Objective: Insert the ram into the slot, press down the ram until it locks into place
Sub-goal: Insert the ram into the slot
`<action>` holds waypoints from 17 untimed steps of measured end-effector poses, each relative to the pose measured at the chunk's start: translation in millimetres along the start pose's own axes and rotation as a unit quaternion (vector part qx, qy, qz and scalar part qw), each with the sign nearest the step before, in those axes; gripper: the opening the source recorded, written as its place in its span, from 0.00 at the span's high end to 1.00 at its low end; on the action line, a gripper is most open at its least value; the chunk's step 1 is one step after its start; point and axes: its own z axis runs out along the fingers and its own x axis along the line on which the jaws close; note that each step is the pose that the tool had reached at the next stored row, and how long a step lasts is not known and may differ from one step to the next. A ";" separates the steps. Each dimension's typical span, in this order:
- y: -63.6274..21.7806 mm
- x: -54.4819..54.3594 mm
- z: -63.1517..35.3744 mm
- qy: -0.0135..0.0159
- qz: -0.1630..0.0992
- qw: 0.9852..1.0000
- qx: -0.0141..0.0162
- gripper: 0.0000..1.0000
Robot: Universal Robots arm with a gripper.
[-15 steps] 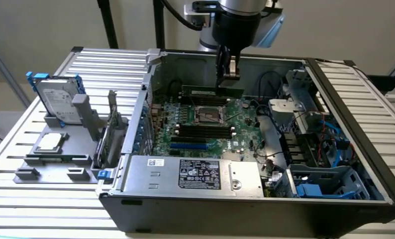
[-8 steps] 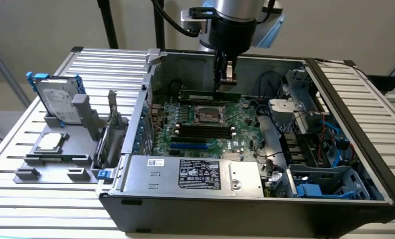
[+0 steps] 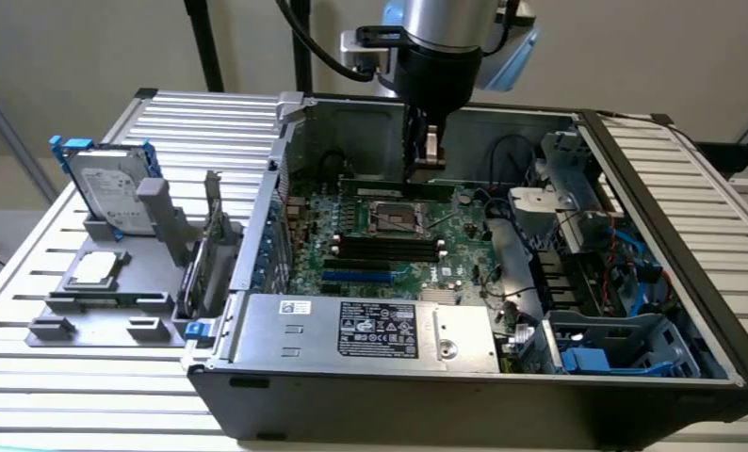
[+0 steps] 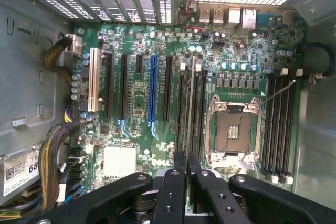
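Inside the open computer case, the gripper has its jaws clamped on the ram, a light, stiff, fragile stick best pinched mid-length by its flat faces, held edge-on over a slot beside the CPU socket.

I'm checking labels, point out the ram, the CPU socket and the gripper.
the ram (image 4: 190, 106): wrist view, its thin edge.
the CPU socket (image 4: 232, 129): wrist view, its open centre.
the gripper (image 4: 186, 157): wrist view, between its fingertips.
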 end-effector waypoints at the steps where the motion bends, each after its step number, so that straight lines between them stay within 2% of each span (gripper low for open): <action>1: 0.0 0.0 1.3 0.002 0.000 1.000 0.000 0.87; 8: -0.1 0.1 9.3 0.011 0.000 1.000 0.000 0.87; 17: -0.3 0.1 18.9 0.020 0.001 1.000 -0.001 0.87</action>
